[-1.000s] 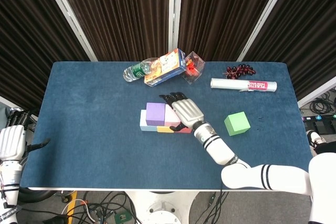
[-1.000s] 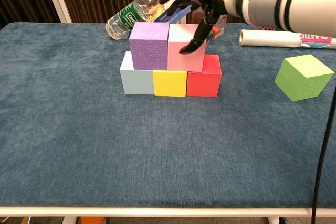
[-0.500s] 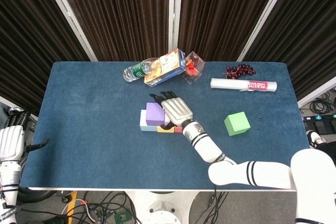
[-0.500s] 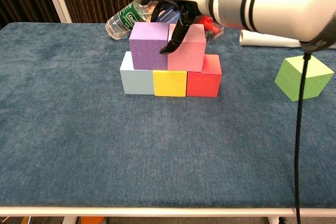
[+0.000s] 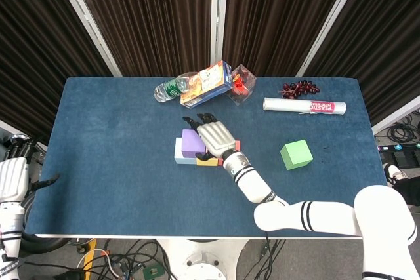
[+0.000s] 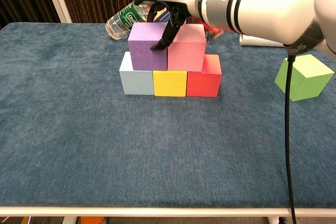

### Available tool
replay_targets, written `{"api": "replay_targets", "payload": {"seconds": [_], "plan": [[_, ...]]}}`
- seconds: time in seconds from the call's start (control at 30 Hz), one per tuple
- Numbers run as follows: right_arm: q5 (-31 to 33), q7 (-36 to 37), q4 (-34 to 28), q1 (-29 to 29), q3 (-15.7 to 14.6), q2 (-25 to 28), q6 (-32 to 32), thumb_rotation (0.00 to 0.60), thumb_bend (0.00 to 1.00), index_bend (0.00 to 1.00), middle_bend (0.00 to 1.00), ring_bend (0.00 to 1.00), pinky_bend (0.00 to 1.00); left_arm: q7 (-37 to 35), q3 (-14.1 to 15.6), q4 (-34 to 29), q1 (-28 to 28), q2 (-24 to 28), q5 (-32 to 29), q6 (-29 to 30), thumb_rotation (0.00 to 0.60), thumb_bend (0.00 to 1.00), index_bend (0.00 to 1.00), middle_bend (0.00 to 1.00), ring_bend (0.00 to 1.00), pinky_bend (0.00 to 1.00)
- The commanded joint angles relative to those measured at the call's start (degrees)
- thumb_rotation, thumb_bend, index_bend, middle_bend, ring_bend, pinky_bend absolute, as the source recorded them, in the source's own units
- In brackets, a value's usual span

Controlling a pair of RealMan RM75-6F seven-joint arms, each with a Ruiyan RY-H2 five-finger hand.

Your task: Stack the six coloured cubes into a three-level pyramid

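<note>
We count five cubes placed under our right hand (image 6: 164, 9): pale blue, yellow, red base; purple cube (image 6: 148, 45), pink cube (image 6: 186, 47) above; hand empty, fingers loosely spread; green cube (image 6: 304, 77) far right, untouched

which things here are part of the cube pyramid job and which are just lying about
Job: light blue cube, yellow cube, red cube, purple cube, pink cube, green cube.

Lying about: water bottle, snack box, clear box, grapes, plastic roll.
</note>
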Motion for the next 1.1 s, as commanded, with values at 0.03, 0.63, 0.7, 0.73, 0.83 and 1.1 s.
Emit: {"api": "replay_targets", "payload": {"seconds": [0.03, 0.63, 0.7, 0.73, 0.83, 1.1], "plan": [[-0.1, 0.0, -0.1, 0.0, 0.1, 0.0, 0.2, 0.600, 0.21, 0.00, 0.30, 0.00, 0.00, 0.0, 0.0, 0.1, 0.0, 0.0, 0.1, 0.0, 0.600, 0.09, 0.15, 0.16, 0.13, 0.12], [-0.5, 0.1, -0.8, -0.6, 0.1, 0.3, 0.5, 0.600, 0.21, 0.00, 0.29, 0.00, 0.00, -0.3, 0.1, 0.4, 0.1, -0.2, 0.1, -0.1, 0.600, 0.09, 0.15, 0.16, 0.13, 0.12], [-0.5, 0.3, -0.8, -0.7, 0.2, 0.3, 0.5, 0.600, 0.21, 0.00, 0.29, 0.00, 0.00, -0.3, 0.1, 0.5, 0.1, -0.3, 0.0, -0.2, 0.600, 0.09, 0.15, 0.16, 0.13, 0.12], [-0.5, 0.3, -0.7, -0.7, 0.3, 0.2, 0.5, 0.600, 0.21, 0.00, 0.29, 0.00, 0.00, -0.3, 0.1, 0.5, 0.1, -0.2, 0.0, -0.2, 0.600, 0.09, 0.15, 0.16, 0.13, 0.12], [-0.5, 0.3, -0.6, -0.7, 0.3, 0.2, 0.5, 0.600, 0.21, 0.00, 0.29, 0.00, 0.00, -0.5, 0.1, 0.5, 0.1, -0.2, 0.0, -0.3, 0.600, 0.09, 0.15, 0.16, 0.13, 0.12], [-0.3, 0.0, -0.4, -0.7, 0.1, 0.1, 0.4, 0.600, 0.21, 0.00, 0.29, 0.00, 0.00, -0.6, 0.1, 0.5, 0.1, -0.2, 0.0, -0.3, 0.600, 0.09, 0.15, 0.16, 0.13, 0.12]]}}
